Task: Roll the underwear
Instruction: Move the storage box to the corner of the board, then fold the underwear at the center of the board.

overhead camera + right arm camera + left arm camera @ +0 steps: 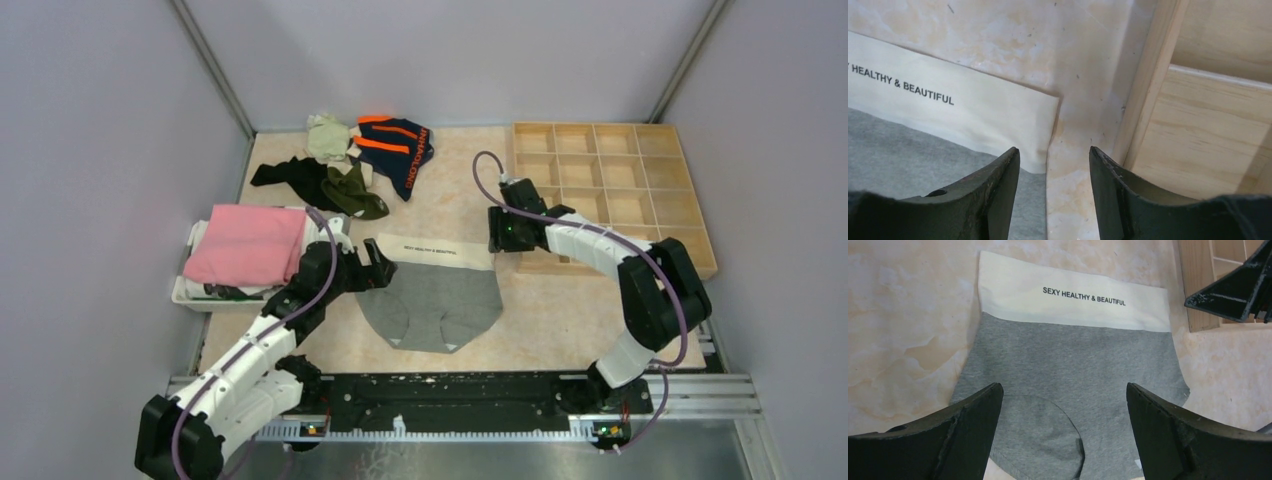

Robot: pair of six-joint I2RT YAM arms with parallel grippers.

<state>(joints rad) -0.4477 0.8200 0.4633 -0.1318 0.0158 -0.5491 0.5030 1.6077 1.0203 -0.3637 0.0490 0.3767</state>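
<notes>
Nothing rolled yet: grey underwear lies flat, other pairs heaped behind; left gripper wide open over it, right gripper half-open at waistband corner, both empty.

The spread underwear is laid mid-table, waistband rearward. A heap of underwear is found behind it, leftward. A folded cloth is stacked on a bin at the left. A divided tray is set at the right. The left gripper is placed at the spread underwear's left side, the right gripper between waistband corner and tray.

The left hand hides part of the left side of the grey underwear.
</notes>
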